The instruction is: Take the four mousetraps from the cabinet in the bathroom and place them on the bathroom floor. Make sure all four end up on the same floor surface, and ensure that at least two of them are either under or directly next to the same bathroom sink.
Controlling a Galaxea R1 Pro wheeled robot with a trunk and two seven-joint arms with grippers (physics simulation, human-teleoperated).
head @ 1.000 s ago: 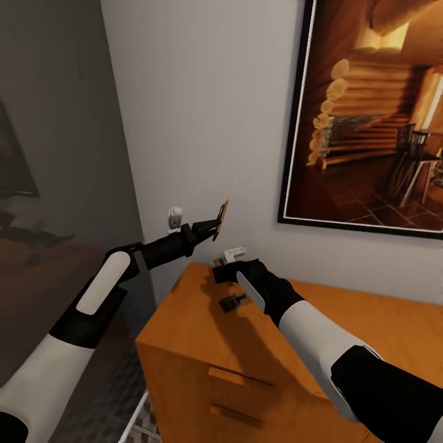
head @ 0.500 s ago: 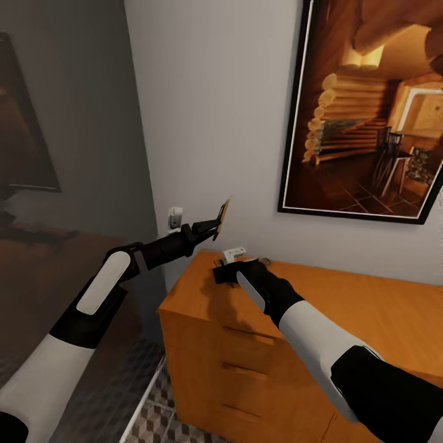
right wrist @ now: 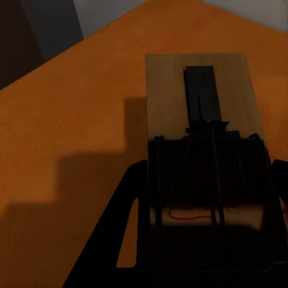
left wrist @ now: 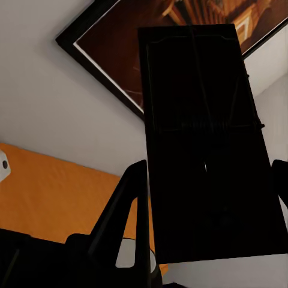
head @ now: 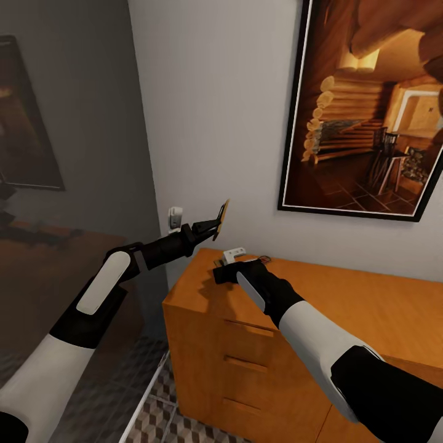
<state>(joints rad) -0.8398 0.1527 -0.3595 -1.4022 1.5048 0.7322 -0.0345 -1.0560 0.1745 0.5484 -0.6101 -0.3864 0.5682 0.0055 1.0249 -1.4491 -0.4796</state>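
You have a mousetrap (head: 223, 214) pinched in your left gripper (head: 213, 226), held up in the air edge-on in front of the white wall (head: 209, 111), above and just right of the back left corner of the cabinet (head: 295, 344). In the left wrist view that trap (left wrist: 207, 138) is a dark flat plate standing between the two fingers (left wrist: 123, 204), its wire spring crossing the middle, with the framed picture (left wrist: 180, 24) and the orange cabinet top (left wrist: 54, 192) behind it. Your right gripper (head: 224, 271) grips a second mousetrap (right wrist: 204, 138) low over the cabinet's top near its left back corner; in the right wrist view the pale wooden plate with its dark bait tab and coiled spring lies between the fingers (right wrist: 120, 222), and you cannot tell whether it touches the orange surface (right wrist: 72, 138) or hangs just above it. From the head view that second trap is mostly hidden behind the gripper, with a bit of its wooden plate showing just past the gripper's left side. The cabinet shows one column of three drawers with slim bar handles (head: 249, 328) on its front. To its lower left lies the bathroom floor (head: 160, 424) with its cube-pattern tiles. A large framed picture (head: 369, 104) of a log interior hangs on the wall above the cabinet.
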